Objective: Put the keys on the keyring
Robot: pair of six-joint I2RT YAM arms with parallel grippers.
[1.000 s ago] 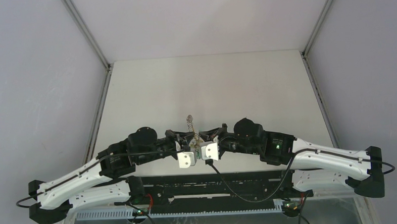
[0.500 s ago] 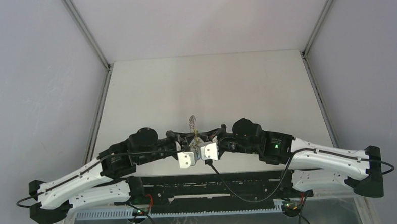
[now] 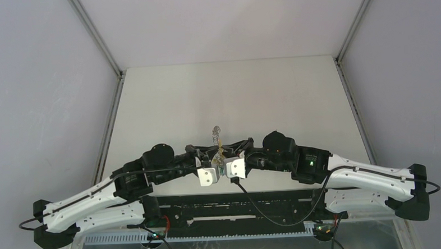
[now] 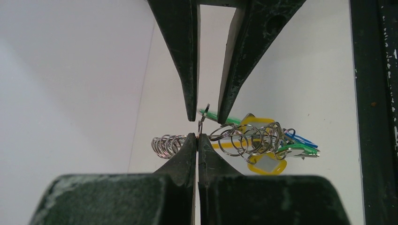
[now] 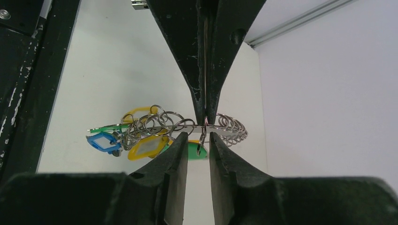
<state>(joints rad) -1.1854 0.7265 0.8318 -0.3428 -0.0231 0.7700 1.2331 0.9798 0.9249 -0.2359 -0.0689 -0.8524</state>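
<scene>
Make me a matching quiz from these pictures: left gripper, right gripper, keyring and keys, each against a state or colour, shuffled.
Things:
1. left gripper
2. right gripper
3. keyring
4. keys

States or colours:
A. green and blue heads
B. jaws apart
C. silvery metal loops
D. shut on the keyring

Pairs: 1-D, 2-B, 3-C, 4-A

A pale matte table is stretching away in front of me, and grey walls are closing it in on both sides. Aluminium struts are slanting up the far corners. A black rail is lying along the near edge, a white slotted duct just beside it.
</scene>
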